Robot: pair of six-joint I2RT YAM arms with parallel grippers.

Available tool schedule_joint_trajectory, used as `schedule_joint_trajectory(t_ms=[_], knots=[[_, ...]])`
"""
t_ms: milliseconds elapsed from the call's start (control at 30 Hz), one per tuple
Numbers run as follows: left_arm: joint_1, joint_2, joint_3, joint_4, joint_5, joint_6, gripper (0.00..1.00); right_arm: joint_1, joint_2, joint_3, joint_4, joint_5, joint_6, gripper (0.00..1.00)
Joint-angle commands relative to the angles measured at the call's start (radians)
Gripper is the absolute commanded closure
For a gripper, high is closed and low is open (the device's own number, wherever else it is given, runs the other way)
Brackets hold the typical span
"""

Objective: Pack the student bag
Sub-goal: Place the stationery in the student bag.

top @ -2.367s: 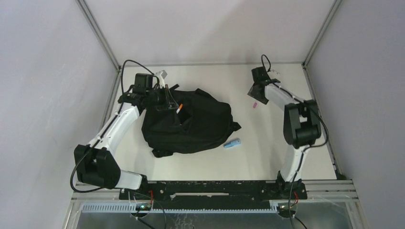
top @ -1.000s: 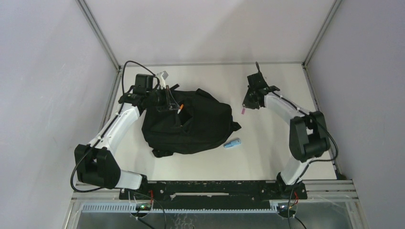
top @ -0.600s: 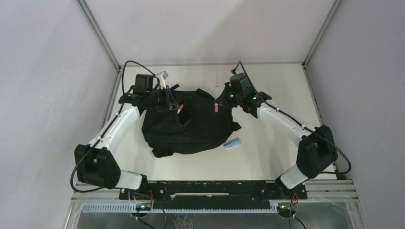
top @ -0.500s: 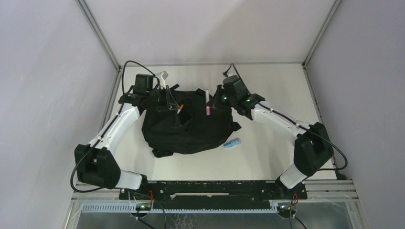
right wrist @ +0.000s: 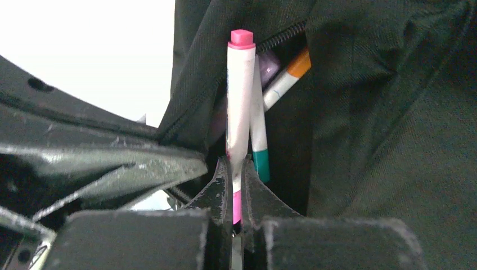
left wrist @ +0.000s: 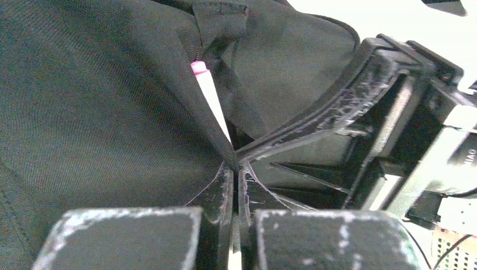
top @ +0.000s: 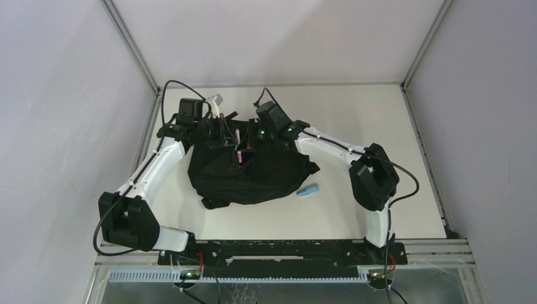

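Two grippers are shown meeting at one zip opening (right wrist: pixel 281 36). On the pale table (top: pixel 354 120), the student bag (top: pixel 253 174) is laid left of centre, slumped and rounded, with that opening turned toward the far left corner. The left gripper (left wrist: pixel 235 169) is clenched on the fabric lip of the opening, by which the mouth appears to be held apart. The right gripper (right wrist: pixel 236 169) is closed tight on the lower barrel of a pink-capped marker (right wrist: pixel 240 95), whose cap is brought level with the zip teeth. Within the opening, an orange-tipped pen (right wrist: pixel 289 76) and a teal-banded pen (right wrist: pixel 260 146) are already lodged, the latter just beside the held marker. A small blue object (top: pixel 308 190) is seen lying on the table just beside the bag's right edge, apart from both grippers. The step in hand is judged to be the insertion of the marker, with the packing partly done. For the next move, the marker would need to be advanced cap-first past the zip teeth and alongside the lodged pens, deep enough not to tip out, before the right jaws are parted. The left grip on the lip would be needed throughout, lest the mouth fall shut. The blue object is judged to be as yet unpacked.
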Motion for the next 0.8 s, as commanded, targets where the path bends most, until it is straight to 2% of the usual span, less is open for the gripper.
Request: schedule_joint_trajectory(t_ms=[0,133,233,333,500,667,767], knots=[[-0.004,-0.066,-0.007,0.067,0.039,0.022,1.00,0.011,0.066,0.095,0.012,-0.031,0.037,1.00],[-0.004,-0.071,-0.010,0.071,0.039,0.012,1.00,0.013,0.128,0.148,-0.020,-0.017,0.038,0.88],[-0.004,-0.071,-0.011,0.072,0.038,0.013,1.00,0.014,0.119,0.149,-0.045,0.002,0.012,0.63],[-0.004,-0.073,-0.014,0.076,0.033,0.013,1.00,0.007,0.055,0.106,-0.054,0.048,-0.020,0.51],[-0.004,-0.070,-0.016,0.077,0.036,0.007,1.00,-0.031,-0.107,0.001,-0.062,0.079,-0.060,0.49],[-0.004,-0.072,-0.018,0.077,0.034,0.013,1.00,-0.106,-0.321,-0.173,-0.061,0.113,-0.084,0.48],[-0.004,-0.069,-0.017,0.077,0.035,0.010,1.00,-0.159,-0.425,-0.269,-0.100,0.194,-0.105,0.48]])
